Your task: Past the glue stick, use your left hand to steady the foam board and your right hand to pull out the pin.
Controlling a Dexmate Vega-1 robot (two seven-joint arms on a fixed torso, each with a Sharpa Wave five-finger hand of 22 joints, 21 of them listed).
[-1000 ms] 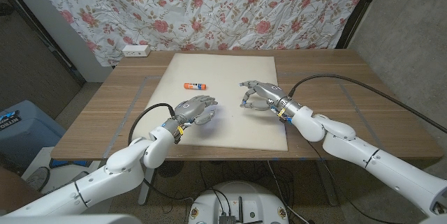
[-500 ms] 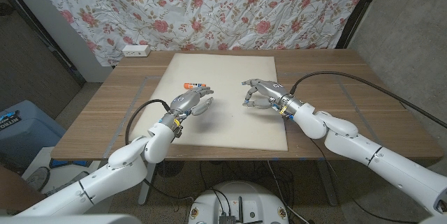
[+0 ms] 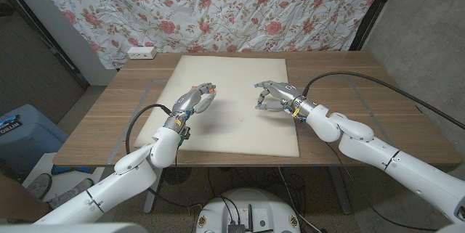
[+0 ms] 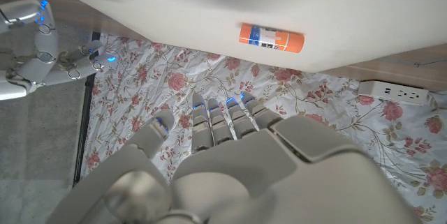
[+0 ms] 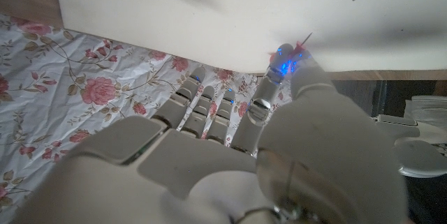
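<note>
The cream foam board (image 3: 232, 120) lies in the middle of the wooden table (image 3: 341, 102). My left hand (image 3: 192, 102) hovers over the board's left part with its fingers stretched forward and nothing in them. These fingers hide most of the orange glue stick (image 3: 211, 88). In the left wrist view the glue stick (image 4: 272, 37) lies on the board (image 4: 174, 8) beyond my left hand (image 4: 230, 154). My right hand (image 3: 272, 96) is over the board's right part. In the right wrist view it (image 5: 230, 147) pinches a red-headed pin (image 5: 303, 44). The pin's tip is clear of the board (image 5: 209, 8).
A white power strip (image 3: 141, 52) lies at the table's far left corner before a floral curtain (image 3: 240, 8). A black cable (image 3: 363, 77) arcs over the table's right side. A blue bin (image 3: 18, 135) stands on the floor at the left.
My left hand has moved away from me across the board and now covers the glue stick. My right hand has barely shifted.
</note>
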